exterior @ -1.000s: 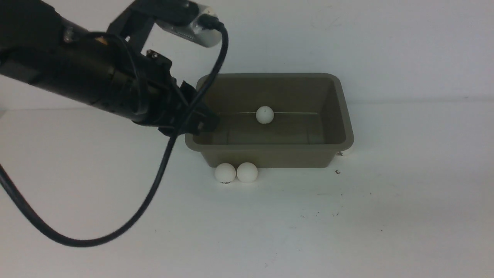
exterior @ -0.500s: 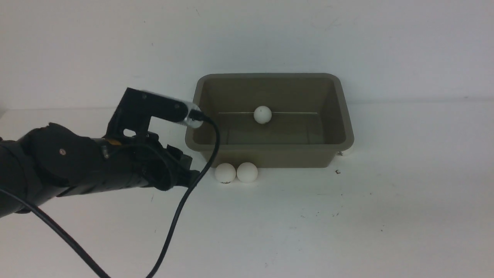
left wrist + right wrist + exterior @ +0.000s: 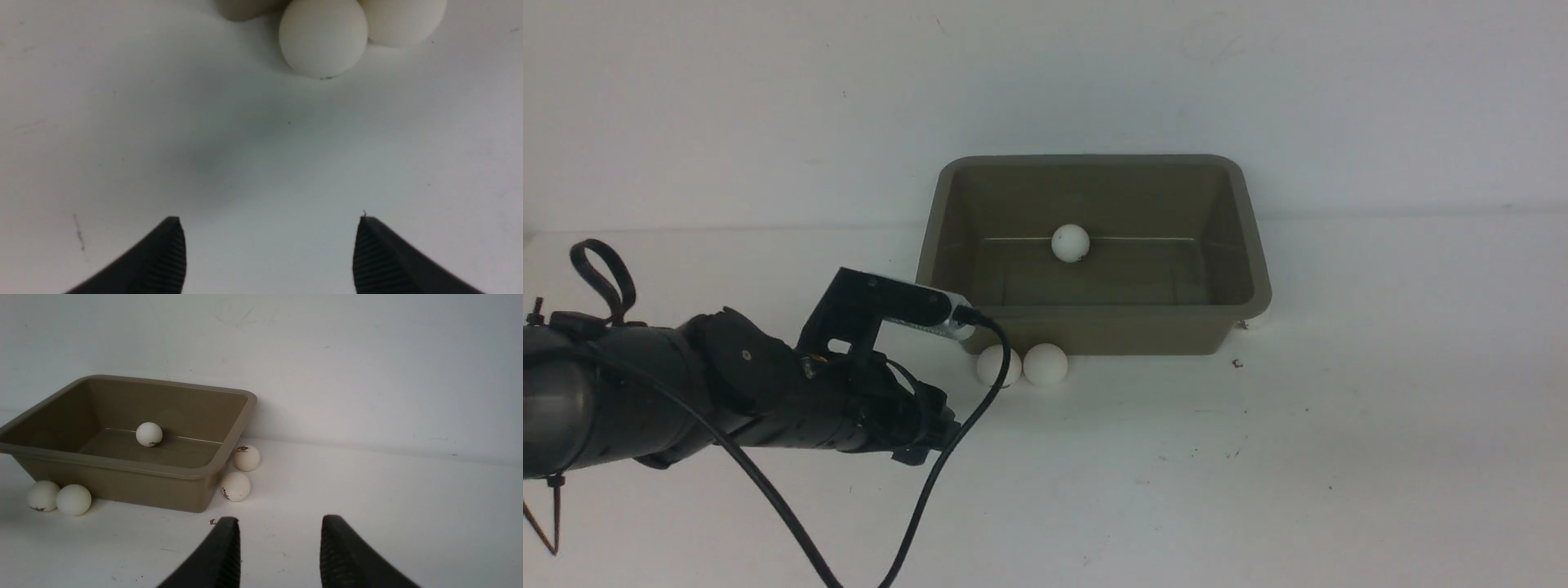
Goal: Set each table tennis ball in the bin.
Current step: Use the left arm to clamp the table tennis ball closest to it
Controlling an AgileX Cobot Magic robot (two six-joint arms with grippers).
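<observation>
White table (image 3: 1258,490): bin (image 3: 1094,331) set at far edge, one ball (image 3: 1070,242) inside. Left gripper (image 3: 269,222) spread wide; right gripper (image 3: 280,522) parted narrowly.

The bin (image 3: 1094,333) sits on the desk (image 3: 1258,490) near the back wall (image 3: 768,98), one ball (image 3: 1070,242) inside by its far side. A pair of balls (image 3: 1045,364) lies touching against its front wall, toward my left; two more balls (image 3: 235,486) lie beside its right end. My left tool (image 3: 269,222) is before and left of the pair.
</observation>
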